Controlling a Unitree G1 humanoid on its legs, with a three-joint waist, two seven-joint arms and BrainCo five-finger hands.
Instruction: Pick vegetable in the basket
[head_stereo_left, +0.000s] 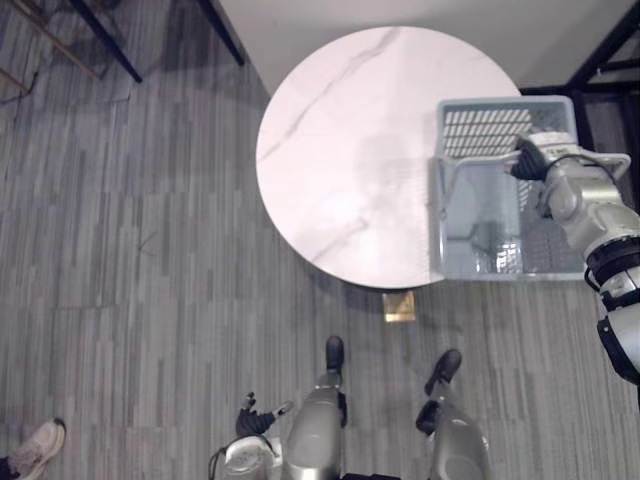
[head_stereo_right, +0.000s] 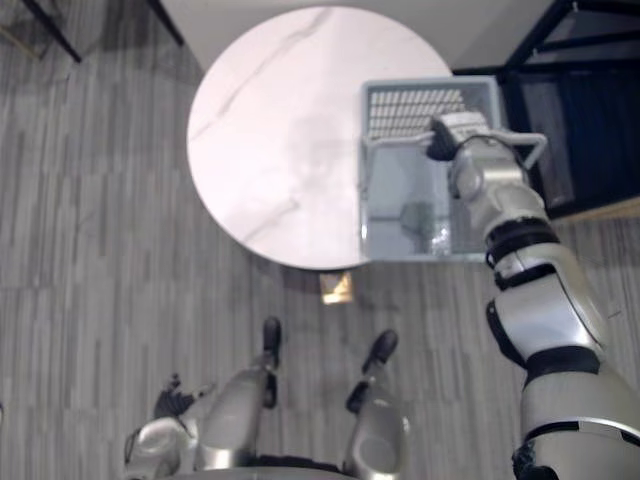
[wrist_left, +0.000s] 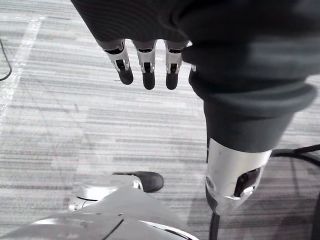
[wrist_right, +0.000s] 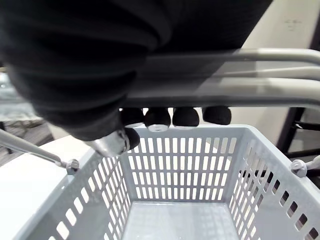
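- The robot's right hand (head_stereo_left: 527, 157) is over the pale grey slotted plastic basket (head_stereo_left: 441, 225). Its fingers (wrist_right: 186, 116) are curled round the raised grey metal handle (wrist_right: 260, 75), with the thumb tucked close under the bar.
- The basket stands at the right edge of the round white marble surface (head_stereo_left: 350, 140), and part of it reaches past the rim.
- The left hand (wrist_left: 146, 62) hangs low above the grey striped carpet floor (wrist_left: 75, 125) — fingers straight and relaxed, holding nothing.
- A person's light shoe (head_stereo_left: 35, 445) rests on the floor, well apart from the surface.
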